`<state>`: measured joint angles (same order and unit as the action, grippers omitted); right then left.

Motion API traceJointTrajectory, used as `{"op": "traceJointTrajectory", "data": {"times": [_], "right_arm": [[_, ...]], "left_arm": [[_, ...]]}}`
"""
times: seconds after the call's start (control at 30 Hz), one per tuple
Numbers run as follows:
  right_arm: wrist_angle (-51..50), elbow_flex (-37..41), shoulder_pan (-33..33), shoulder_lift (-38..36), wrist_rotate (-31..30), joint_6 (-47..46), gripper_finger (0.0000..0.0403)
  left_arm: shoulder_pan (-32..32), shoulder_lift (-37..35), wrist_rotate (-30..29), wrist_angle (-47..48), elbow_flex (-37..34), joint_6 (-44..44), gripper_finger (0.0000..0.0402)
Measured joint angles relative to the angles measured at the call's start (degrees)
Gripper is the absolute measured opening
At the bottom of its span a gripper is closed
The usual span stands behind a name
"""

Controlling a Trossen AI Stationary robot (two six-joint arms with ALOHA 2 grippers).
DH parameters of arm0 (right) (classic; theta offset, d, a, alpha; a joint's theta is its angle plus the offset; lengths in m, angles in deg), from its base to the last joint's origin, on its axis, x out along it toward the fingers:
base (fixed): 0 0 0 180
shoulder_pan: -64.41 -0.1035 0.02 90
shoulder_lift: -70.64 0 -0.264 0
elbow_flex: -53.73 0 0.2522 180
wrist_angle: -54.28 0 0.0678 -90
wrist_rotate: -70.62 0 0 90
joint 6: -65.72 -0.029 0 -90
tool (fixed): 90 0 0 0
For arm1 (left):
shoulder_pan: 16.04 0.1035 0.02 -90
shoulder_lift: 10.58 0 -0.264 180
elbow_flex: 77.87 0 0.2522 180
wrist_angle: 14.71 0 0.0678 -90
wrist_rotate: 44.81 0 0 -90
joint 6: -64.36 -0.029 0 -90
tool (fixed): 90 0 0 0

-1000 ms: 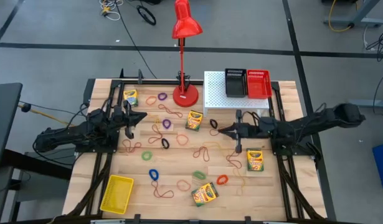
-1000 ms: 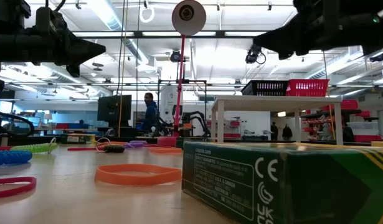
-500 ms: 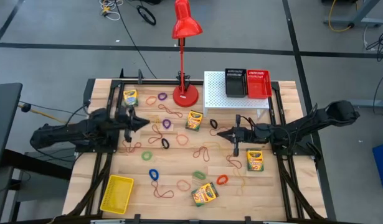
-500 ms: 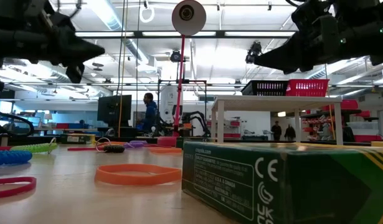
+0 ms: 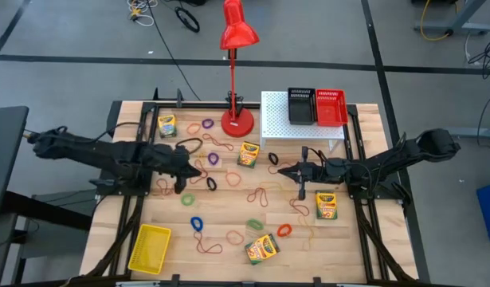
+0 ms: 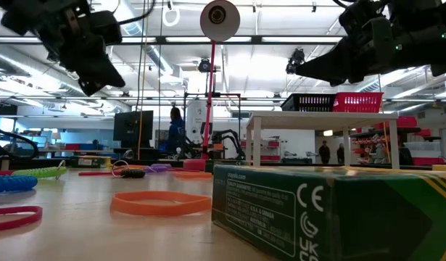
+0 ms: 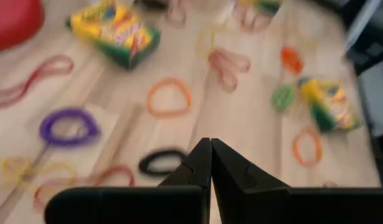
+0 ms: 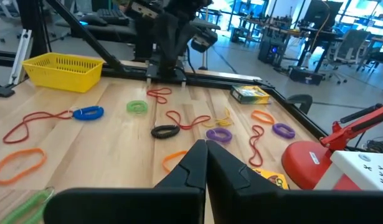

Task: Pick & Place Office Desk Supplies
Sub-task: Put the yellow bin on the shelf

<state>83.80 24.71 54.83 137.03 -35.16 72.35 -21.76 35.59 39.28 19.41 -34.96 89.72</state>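
light: bright, even overhead | shadows: soft | left wrist view: motion-blurred | low view: foreground box sharp

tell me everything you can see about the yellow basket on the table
The yellow basket is a small rectangular tray of what looks like plastic, with slotted mesh walls and an open top. It sits upright and looks empty, flat on the wooden table at its near left corner, turned slightly askew to the edge. Nothing touches it but the table; neither gripper is near it.
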Motion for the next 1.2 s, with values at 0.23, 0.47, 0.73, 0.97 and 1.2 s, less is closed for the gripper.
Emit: {"op": "traceJointTrajectory", "data": {"times": [0.23, 0.47, 0.73, 0.97, 1.2], "right_arm": [[0.0, 0.0, 0.0, 0.0, 0.2, 0.3, 0.0008], [0.0, 0.0, 0.0, 0.0, 0.7, 1.1, 0.0008], [0.0, 0.0, 0.0, 0.0, 0.8, 1.3, 0.0008], [0.0, 0.0, 0.0, 0.0, 0.8, 1.8, 0.0008], [0.0, 0.0, 0.0, 0.0, 0.8, 2.2, 0.0008]], "left_arm": [[-4.5, 11.2, 3.0, 15.1, 11.2, 4.3, 0.0021], [-9.1, 19.2, 6.0, 28.9, 17.7, 10.1, 0.0103], [-17.6, 21.8, 10.2, 35.0, 17.8, 13.1, 0.0187], [-27.6, 22.9, 15.6, 34.9, 17.8, 22.9, 0.021], [-36.4, 28.8, 16.4, 34.2, 17.7, 28.2, 0.0196]]}}
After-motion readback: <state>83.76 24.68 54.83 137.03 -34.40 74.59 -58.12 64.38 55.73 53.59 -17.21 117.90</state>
